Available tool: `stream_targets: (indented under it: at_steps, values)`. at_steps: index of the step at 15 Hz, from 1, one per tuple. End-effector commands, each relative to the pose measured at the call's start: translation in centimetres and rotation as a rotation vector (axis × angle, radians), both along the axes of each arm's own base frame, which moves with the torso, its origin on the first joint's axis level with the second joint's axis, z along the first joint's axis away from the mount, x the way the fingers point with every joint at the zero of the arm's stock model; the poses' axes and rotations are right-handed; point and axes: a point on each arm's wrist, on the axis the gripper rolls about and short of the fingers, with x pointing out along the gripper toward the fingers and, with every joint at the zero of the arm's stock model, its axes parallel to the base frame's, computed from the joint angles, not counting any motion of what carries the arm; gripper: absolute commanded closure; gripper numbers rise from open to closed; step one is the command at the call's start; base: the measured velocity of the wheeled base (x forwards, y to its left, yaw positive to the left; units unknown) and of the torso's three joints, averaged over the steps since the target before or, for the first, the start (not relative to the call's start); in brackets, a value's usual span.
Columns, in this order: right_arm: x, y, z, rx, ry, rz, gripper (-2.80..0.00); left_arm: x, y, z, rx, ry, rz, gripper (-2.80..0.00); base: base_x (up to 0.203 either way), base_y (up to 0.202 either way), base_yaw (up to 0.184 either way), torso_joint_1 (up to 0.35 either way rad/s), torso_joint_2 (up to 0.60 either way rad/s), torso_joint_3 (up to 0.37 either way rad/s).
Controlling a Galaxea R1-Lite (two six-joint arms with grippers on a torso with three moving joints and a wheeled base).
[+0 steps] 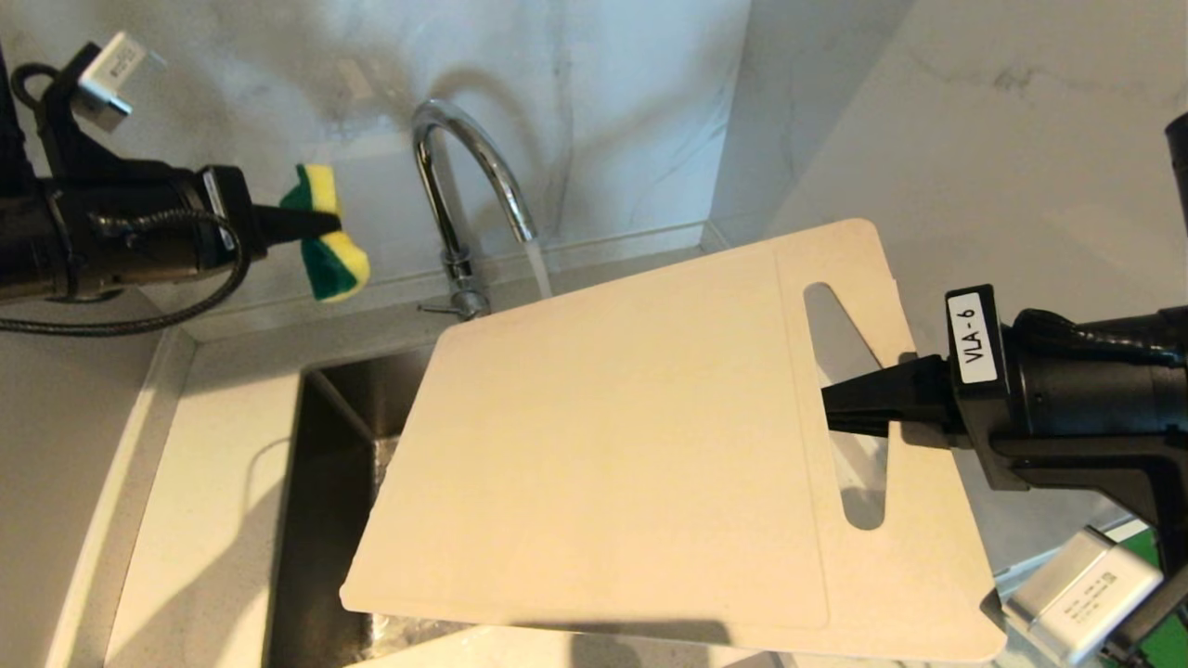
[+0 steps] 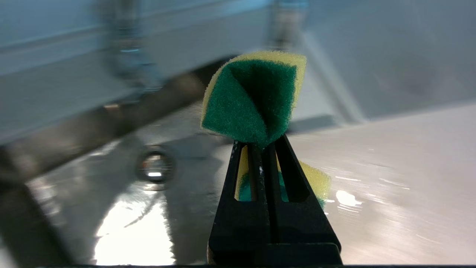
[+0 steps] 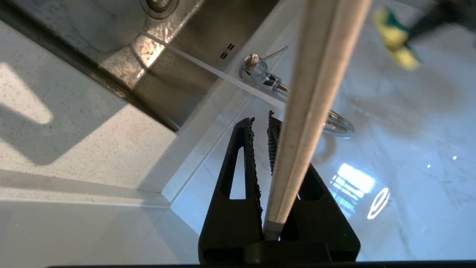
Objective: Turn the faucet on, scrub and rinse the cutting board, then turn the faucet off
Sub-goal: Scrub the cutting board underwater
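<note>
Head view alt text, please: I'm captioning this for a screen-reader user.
The right gripper holds a cream cutting board tilted over a steel sink, while water runs from the chrome faucet behind it. To the left, the left gripper pinches a green-and-yellow sponge in the air.

Cutting board [image 1: 631, 445] over sink [image 1: 325, 482]; faucet [image 1: 464, 176] behind; sponge [image 1: 327, 243] left of faucet.

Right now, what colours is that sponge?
Green and yellow sponge, clearest in the left wrist view.
</note>
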Motion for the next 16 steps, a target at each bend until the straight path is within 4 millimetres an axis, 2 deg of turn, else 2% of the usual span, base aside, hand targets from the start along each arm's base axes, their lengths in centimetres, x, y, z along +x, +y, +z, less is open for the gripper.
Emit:
stream_targets:
  at_steps: [1, 4, 6, 8, 10, 16]
  values:
    - [0.2, 0.1, -0.2, -0.007, -0.008, 0.009, 0.00, -3.5, -3.0, 1.9, -0.008, 0.003, -0.155, 0.00, 0.000, 0.000, 0.000, 0.000, 0.00, 0.000]
    - [0.5, 0.2, -0.6, -0.002, 0.010, 0.004, 0.00, -4.8, -8.1, -0.4, 0.041, 0.101, -0.277, 0.00, 0.000, 0.000, 0.000, 0.000, 0.00, 0.000]
    - [0.7, 0.2, -0.5, -0.001, 0.009, 0.003, 0.00, -4.1, -11.9, -1.8, 0.040, 0.132, -0.302, 0.00, 0.000, 0.000, 0.000, 0.000, 0.00, 0.000]
    - [0.6, 0.2, -0.5, 0.006, 0.001, 0.002, 0.00, -3.6, -14.3, -2.9, 0.047, 0.143, -0.309, 0.00, 0.000, 0.000, 0.000, 0.000, 0.00, 0.000]
    - [0.6, 0.2, -0.6, 0.006, 0.003, 0.002, 0.00, -2.9, -15.2, -3.9, 0.060, 0.155, -0.304, 0.00, 0.000, 0.000, 0.000, 0.000, 0.00, 0.000]
    - [0.6, 0.2, -0.5, 0.017, 0.005, 0.017, 0.00, -0.8, -14.7, -6.5, 0.145, 0.196, -0.261, 0.00, 0.000, 0.000, 0.000, 0.000, 0.00, 0.000]
